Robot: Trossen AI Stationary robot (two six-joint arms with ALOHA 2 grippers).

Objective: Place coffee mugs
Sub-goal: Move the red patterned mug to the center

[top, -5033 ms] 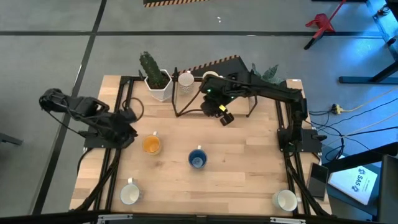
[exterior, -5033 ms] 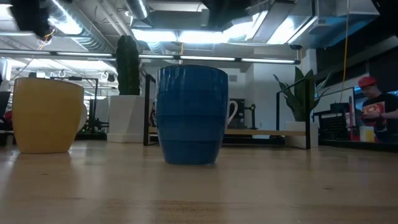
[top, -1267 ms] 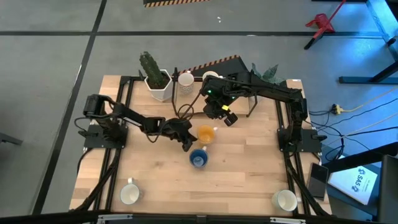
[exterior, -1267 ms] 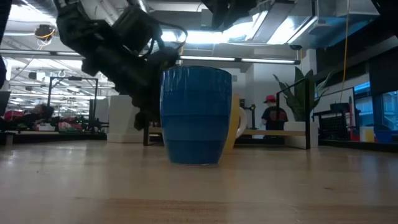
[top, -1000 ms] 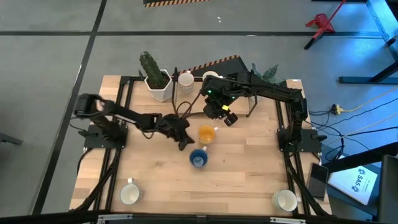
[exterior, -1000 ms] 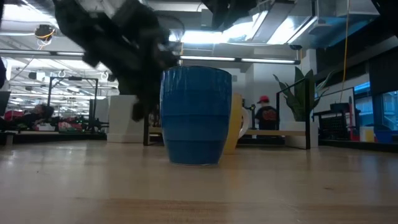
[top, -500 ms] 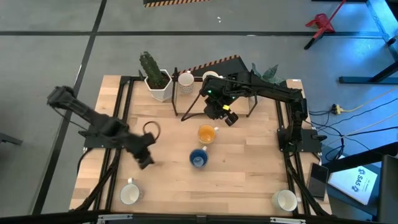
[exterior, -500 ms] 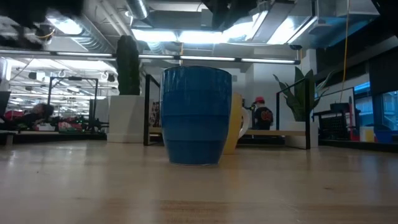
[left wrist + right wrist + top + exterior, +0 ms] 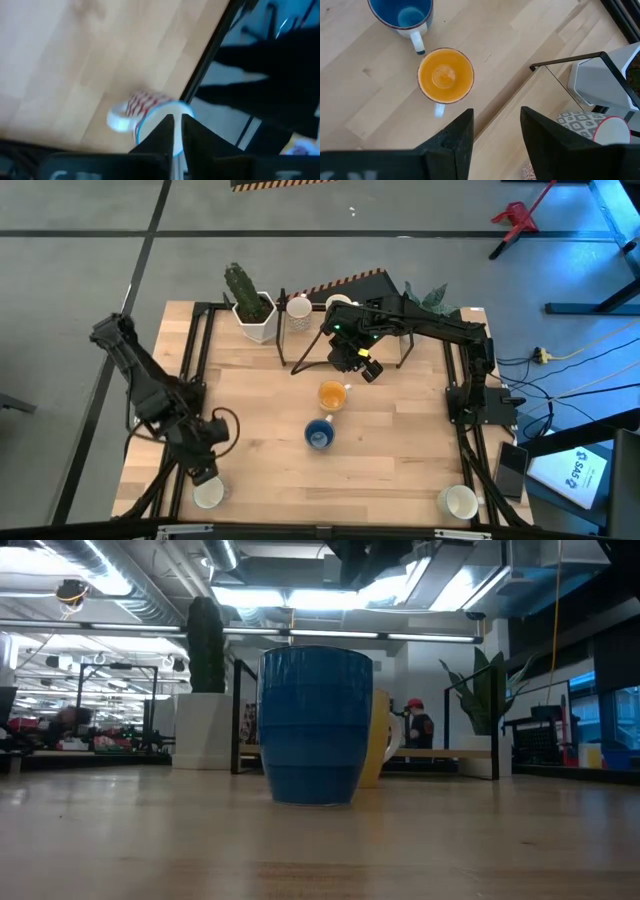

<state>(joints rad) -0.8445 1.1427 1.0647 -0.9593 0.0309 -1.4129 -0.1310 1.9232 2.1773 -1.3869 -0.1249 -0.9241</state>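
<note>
The left gripper [image 9: 203, 472] is hanging over a white mug [image 9: 209, 494] at the table's [image 9: 400, 470] near-left corner, fingers [image 9: 161, 132] pinched nearly together, holding nothing, seemingly lining up a grasp. The right gripper [image 9: 362, 368] is waiting above the back of the table, fingers [image 9: 455, 131] spread. The orange mug [image 9: 331, 394] and blue mug [image 9: 318, 435] are sitting mid-table, likely already placed; another white mug [image 9: 460, 502] is waiting near-right.

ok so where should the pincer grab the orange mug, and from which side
Take the orange mug by its rim, from above: it stands upright with its mouth open. Pinch the wall away from its handle and from the blue mug close beside it.
</note>
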